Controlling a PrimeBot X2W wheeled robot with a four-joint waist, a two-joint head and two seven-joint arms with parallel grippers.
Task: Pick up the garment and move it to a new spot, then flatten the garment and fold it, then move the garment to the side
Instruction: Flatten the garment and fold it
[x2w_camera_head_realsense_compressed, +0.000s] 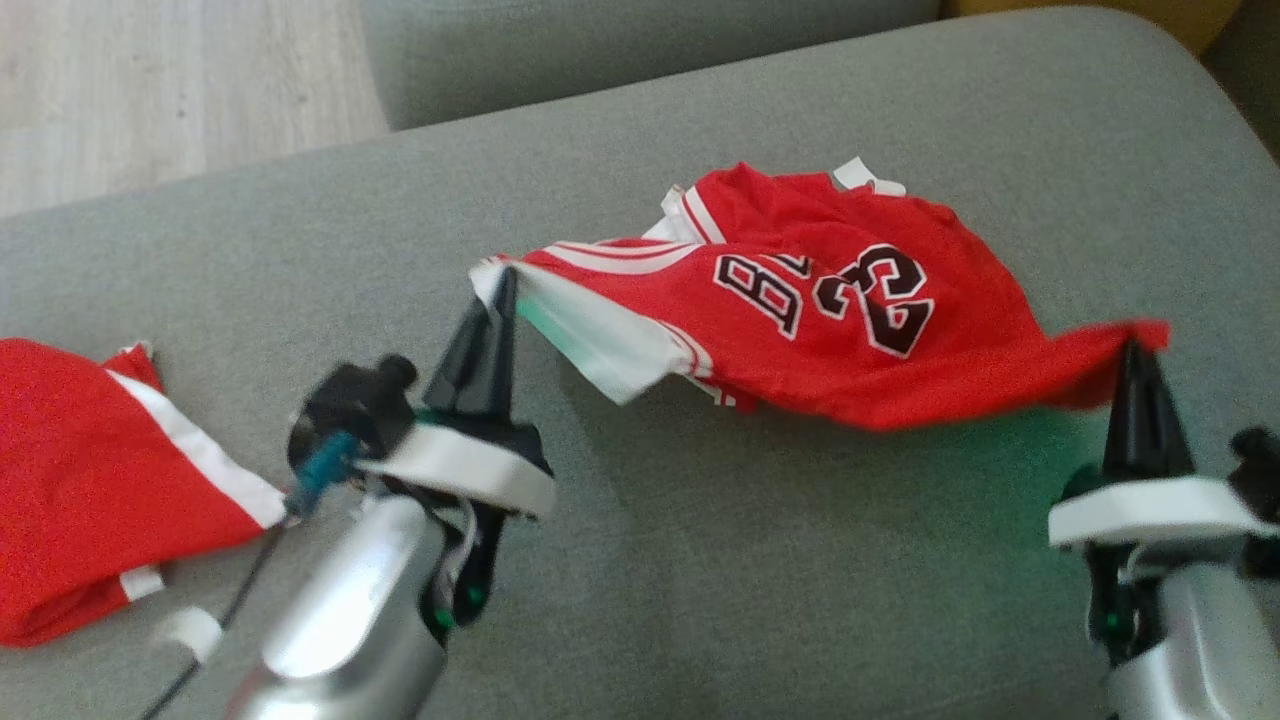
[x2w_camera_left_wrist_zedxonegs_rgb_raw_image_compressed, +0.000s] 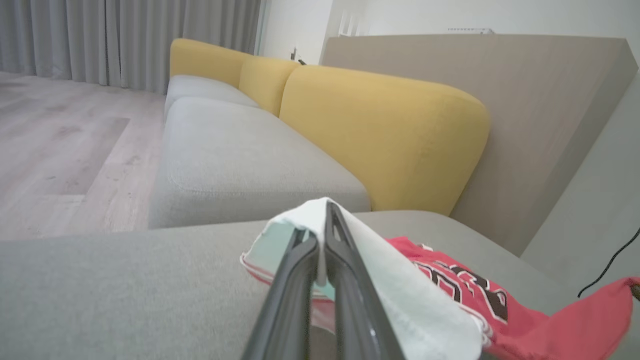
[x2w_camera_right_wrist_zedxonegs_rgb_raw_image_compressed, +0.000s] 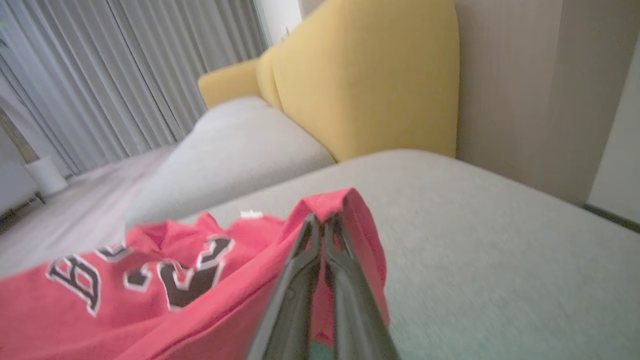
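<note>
Red sleeveless basketball jersey (x2w_camera_head_realsense_compressed: 830, 300) with white trim and a black, white-edged "23", strung between the two grippers above the grey fabric sofa seat (x2w_camera_head_realsense_compressed: 700, 560), over the seat's middle and right part. Its centre sags in a crumpled mound; motion blur leaves it unclear whether that mound rests on the seat or hangs just clear of it.

The left gripper (x2w_camera_head_realsense_compressed: 505, 275) is pinched tight on the white-trimmed edge at the jersey's left end, with cloth draped over both fingertips. The right gripper (x2w_camera_head_realsense_compressed: 1135, 350) is closed on a thin point of red hem at the right end.

Probable hazards: the right-hand hold takes in only a small tip of fabric, so spreading the arms apart sharply is likely to pull it free and drop that end. The bunched centre would carry its creases into any flattening unless the cloth is drawn taut first. An uneven lift would lay the jersey down skewed.

A second red garment with a white stripe (x2w_camera_head_realsense_compressed: 90, 480) lies at the seat's left edge, well apart from the jersey; it occupies ground that a move to that side would need. Beyond the seat's far edge lie another grey seat (x2w_camera_left_wrist_zedxonegs_rgb_raw_image_compressed: 240, 160), mustard-yellow back cushions (x2w_camera_left_wrist_zedxonegs_rgb_raw_image_compressed: 380, 135) and pale wooden floor (x2w_camera_head_realsense_compressed: 150, 80).
</note>
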